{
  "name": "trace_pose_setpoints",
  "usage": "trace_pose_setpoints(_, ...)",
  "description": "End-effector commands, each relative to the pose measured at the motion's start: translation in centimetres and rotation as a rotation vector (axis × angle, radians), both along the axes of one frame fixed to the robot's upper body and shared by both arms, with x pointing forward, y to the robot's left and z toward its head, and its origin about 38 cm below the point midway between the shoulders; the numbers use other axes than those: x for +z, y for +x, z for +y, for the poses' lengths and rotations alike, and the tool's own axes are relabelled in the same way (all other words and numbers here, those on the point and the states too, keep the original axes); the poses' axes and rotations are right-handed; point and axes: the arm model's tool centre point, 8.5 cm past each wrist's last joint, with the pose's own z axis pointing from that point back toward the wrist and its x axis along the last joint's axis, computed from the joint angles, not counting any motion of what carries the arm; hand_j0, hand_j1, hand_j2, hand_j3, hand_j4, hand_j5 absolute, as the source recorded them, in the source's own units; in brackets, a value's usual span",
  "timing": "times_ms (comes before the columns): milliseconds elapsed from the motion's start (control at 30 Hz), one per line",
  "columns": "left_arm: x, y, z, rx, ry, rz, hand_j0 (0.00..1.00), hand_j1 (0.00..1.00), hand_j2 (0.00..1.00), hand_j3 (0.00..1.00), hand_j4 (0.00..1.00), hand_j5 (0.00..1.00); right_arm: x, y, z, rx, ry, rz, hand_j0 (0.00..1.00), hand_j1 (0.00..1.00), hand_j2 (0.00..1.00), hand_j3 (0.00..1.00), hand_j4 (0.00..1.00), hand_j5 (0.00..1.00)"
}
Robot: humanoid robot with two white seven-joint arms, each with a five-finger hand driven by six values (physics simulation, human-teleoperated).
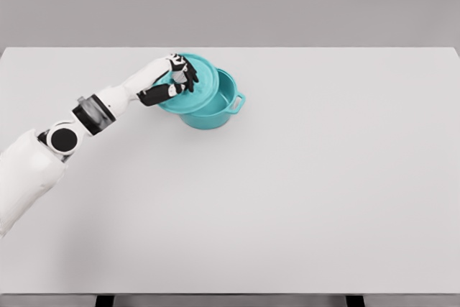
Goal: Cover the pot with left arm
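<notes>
- Nearest the camera, the left arm [43, 163] enters at the lower left and reaches diagonally across the white table [323, 199] toward the far side.
- Left hand [176, 80] sits on the teal lid [192, 84], fingers [188, 75] curled around what appears to be the knob on top; the grip looks closed on the lid, though the knob itself is hidden by the hand.
- Lid rests tilted and off-centre on the teal pot [215, 111], covering its left and rear portion while the right side of the opening stays exposed.
- Pot stands upright in the table's far-left half, one handle [238, 101] showing on its right.
- Right arm does not appear in the picture.
- Judged from this view, the cover is only partly made: the lid must slide right and level out to seat on the rim.
- Risk one: pushing the lid sideways while it bears on the rim could shove or tip the pot.
- Risk two: letting go at this tilt could let the lid slip off the left edge onto the table, or drop edgewise into the pot.
</notes>
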Motion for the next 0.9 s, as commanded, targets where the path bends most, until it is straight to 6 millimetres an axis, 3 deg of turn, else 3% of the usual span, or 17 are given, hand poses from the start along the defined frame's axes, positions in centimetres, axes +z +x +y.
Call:
trace_pose_setpoints(0,-1.0,0.2,-0.6,0.005,0.004,0.023,0.21,0.21,0.21,0.21,0.21,0.21,0.0,-0.1,0.0,0.0,0.0,0.001,1.0,1.0,1.0,1.0,1.0,1.0)
trace_pose_setpoints(333,-0.8,0.9,-2.6,-0.025,0.01,0.022,0.22,0.22,0.22,0.22,0.22,0.22,0.0,0.0,0.0,0.001,0.0,0.0,1.0,1.0,1.0,1.0,1.0,1.0)
trace_pose_setpoints(633,-0.6,1.0,-2.9,-0.027,0.009,0.021,0.24,0.24,0.24,0.24,0.24,0.24,0.0,0.0,0.0,0.001,0.001,-0.002,1.0,1.0,1.0,1.0,1.0,1.0)
trace_pose_setpoints(733,-0.6,1.1,-2.9,-0.027,0.006,0.021,0.38,0.38,0.38,0.38,0.38,0.38,0.0,-0.1,0.0,0.0,0.0,0.001,1.0,1.0,1.0,1.0,1.0,1.0)
trace_pose_setpoints(767,-0.6,1.1,-2.9,-0.026,0.005,0.02,0.52,0.52,0.52,0.52,0.52,0.52,0.0,0.0,0.0,0.001,0.001,-0.002,1.0,1.0,1.0,1.0,1.0,1.0)
trace_pose_setpoints(867,-0.7,1.1,-2.8,-0.023,0.006,0.022,0.6,0.6,0.6,0.6,0.6,0.6,0.0,0.0,0.0,0.001,0.0,0.0,1.0,1.0,1.0,1.0,1.0,1.0)
